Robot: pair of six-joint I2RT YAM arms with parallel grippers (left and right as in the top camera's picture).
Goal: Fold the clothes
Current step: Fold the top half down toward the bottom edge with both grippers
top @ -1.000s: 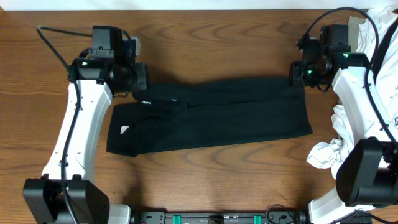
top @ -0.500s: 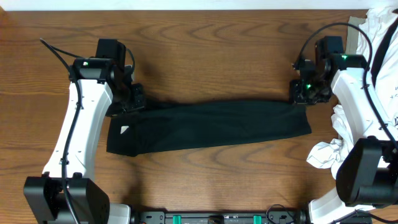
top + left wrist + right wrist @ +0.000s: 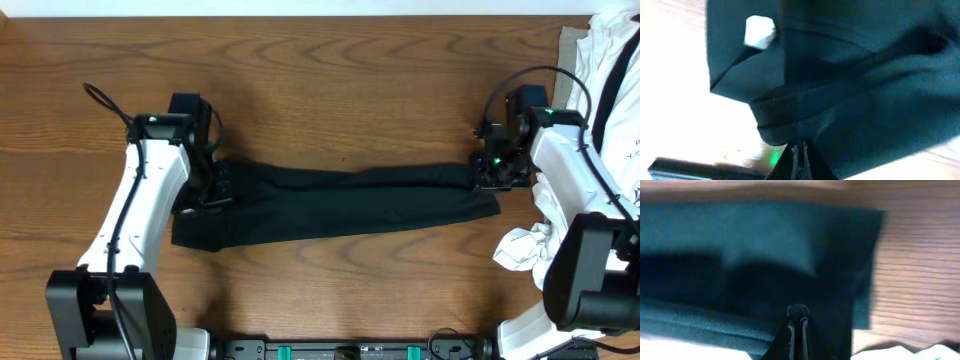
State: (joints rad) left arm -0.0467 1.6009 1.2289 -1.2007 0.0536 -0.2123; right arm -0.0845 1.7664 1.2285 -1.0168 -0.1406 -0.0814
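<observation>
The clothes (image 3: 350, 205) are one black garment lying as a long band across the middle of the table. My left gripper (image 3: 213, 187) is at its left end, shut on a doubled fold of the black cloth (image 3: 865, 100). In the left wrist view the fingertips (image 3: 800, 146) pinch that fold, and a small white tag (image 3: 759, 31) shows on the layer below. My right gripper (image 3: 487, 172) is at the right end, also shut on the cloth's upper edge (image 3: 740, 255). In the right wrist view its tips (image 3: 798, 314) are closed with fabric bunched between them.
A pile of white garments with black straps (image 3: 612, 110) lies at the right edge, reaching down to a crumpled white piece (image 3: 520, 250). Bare wooden table (image 3: 350, 80) extends behind and in front of the black band.
Both grippers have moved toward the near side, carrying the garment's far edge over the rest. The logo lettering is now covered and the band is narrower.
</observation>
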